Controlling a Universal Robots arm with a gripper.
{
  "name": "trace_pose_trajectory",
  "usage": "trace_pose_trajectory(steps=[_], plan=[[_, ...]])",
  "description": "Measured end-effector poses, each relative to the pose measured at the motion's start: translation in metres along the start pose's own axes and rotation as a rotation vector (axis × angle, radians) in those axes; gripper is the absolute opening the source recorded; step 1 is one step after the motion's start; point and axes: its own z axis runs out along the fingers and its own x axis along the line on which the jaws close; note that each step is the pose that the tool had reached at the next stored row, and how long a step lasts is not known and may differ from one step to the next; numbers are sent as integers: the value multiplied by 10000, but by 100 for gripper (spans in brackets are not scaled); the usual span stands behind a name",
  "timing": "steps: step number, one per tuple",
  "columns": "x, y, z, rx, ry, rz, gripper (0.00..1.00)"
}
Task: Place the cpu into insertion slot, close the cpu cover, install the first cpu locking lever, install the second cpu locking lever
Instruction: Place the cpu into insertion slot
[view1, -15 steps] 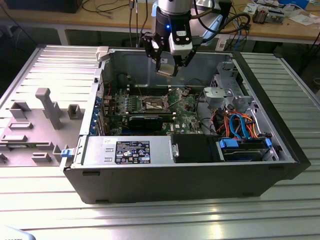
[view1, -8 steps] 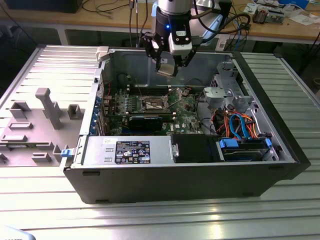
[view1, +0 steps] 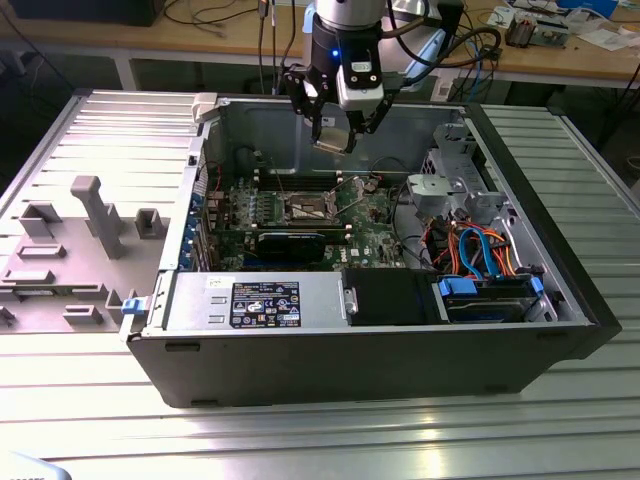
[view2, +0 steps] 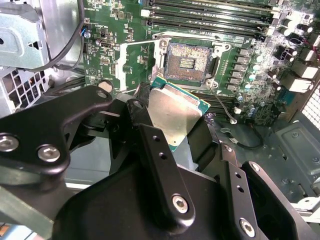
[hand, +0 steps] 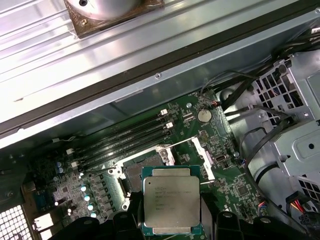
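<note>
My gripper (view1: 333, 132) hangs above the open computer case, shut on the cpu (view1: 332, 141). In both wrist views the cpu (view2: 176, 114) (hand: 172, 201) is a flat square chip with a silver top and green edge, pinched between black fingers (view2: 144, 102). It hovers above the green board, short of the insertion slot (view2: 187, 62) (hand: 134, 176), which lies open with its dark contact field exposed. In the exterior view the insertion slot (view1: 305, 208) sits below the gripper. The cpu cover (view1: 356, 186) stands raised beside it. A thin wire lever (view2: 220, 103) juts free from the socket.
Memory slots (hand: 130, 137) run along the socket. A long black card (view1: 290, 240) lies in front of it. A metal drive cage (view1: 445, 185) and coloured cables (view1: 480, 255) fill the exterior view's right. The case walls (view1: 300, 125) ring the board. Grey fixtures (view1: 95, 215) stand outside.
</note>
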Motion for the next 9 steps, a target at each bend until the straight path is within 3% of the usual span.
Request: trace_pose_trajectory(steps=[9], plan=[[0, 0, 0, -3, -12, 130, 55]])
